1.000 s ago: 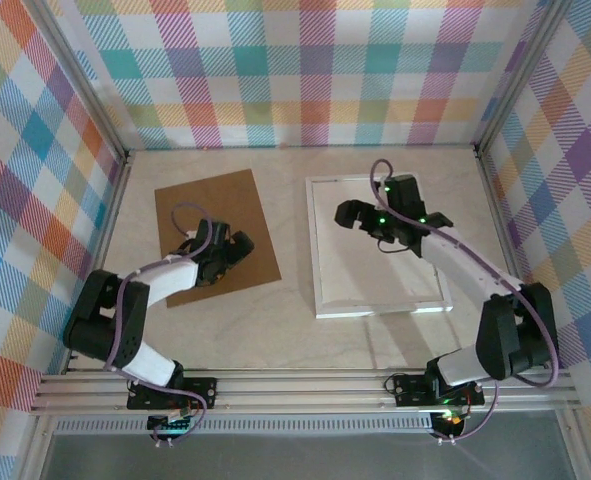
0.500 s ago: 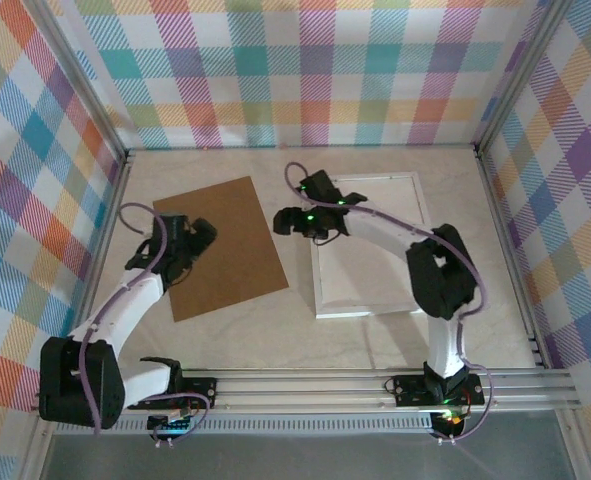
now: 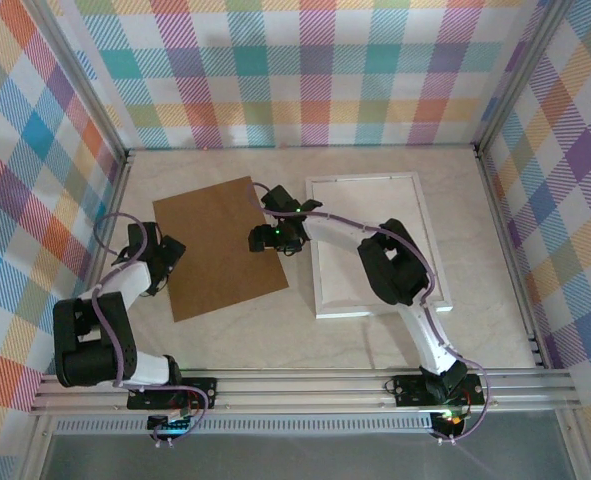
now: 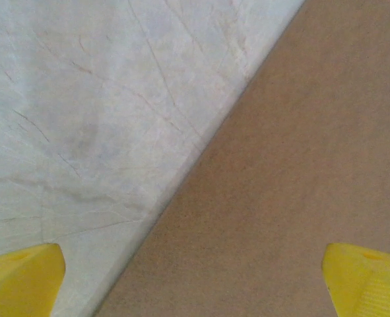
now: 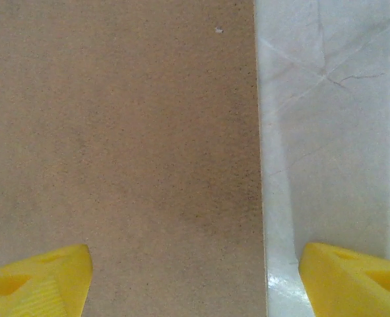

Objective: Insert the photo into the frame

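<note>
Currently left tool (image 4: 195, 281) and right tool (image 5: 195, 281), both open, straddle opposite edges of the flat brown backing board (image 3: 220, 245); a shallow pinch may skid it.

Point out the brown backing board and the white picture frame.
Flat brown rectangular backing board (image 3: 215, 250): top external view, bare middle of its surface.
Large white-bordered rectangular picture frame (image 3: 343, 285): top external view, inner panel, near-left part.
</note>
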{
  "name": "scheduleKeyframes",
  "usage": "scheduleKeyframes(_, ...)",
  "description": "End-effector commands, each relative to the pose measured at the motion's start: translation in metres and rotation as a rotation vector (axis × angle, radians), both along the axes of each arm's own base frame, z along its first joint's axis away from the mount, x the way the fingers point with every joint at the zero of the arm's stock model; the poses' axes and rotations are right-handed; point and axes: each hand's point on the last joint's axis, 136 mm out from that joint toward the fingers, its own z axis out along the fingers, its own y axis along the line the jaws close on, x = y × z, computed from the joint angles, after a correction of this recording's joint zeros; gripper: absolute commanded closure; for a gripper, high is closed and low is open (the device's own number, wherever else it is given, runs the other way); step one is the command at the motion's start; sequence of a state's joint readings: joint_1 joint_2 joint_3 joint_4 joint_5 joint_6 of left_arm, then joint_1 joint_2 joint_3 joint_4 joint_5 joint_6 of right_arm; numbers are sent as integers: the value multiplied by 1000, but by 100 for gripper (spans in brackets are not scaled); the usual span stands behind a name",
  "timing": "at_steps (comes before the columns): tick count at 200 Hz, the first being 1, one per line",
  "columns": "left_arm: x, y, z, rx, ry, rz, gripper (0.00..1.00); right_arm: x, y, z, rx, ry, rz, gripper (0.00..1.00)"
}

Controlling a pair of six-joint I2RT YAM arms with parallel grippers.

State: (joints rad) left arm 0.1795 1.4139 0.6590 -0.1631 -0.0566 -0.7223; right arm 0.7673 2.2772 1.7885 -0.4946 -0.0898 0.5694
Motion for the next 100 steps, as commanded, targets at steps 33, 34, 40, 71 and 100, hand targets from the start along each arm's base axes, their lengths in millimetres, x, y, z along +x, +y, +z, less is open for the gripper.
scheduleKeyframes(33,8,-15,-16,-92,-22,-44,0,-9,12,-15,-35,27,24,17)
scheduleKeyframes(34,8,-15,-16,-94,-24,-45,0,-10,13,-15,-35,28,25,17)
scheduleKeyframes(40,9,-17,-16,-106,-29,-50,0,-12,15,-15,-30,29,31,17)
scheduleKeyframes(71,11,-30,-12,-168,-69,-71,0,-22,26,-17,-13,44,54,17)
scheduleKeyframes(100,12,-42,-6,-212,-96,-96,0,-26,32,-17,0,57,68,17)
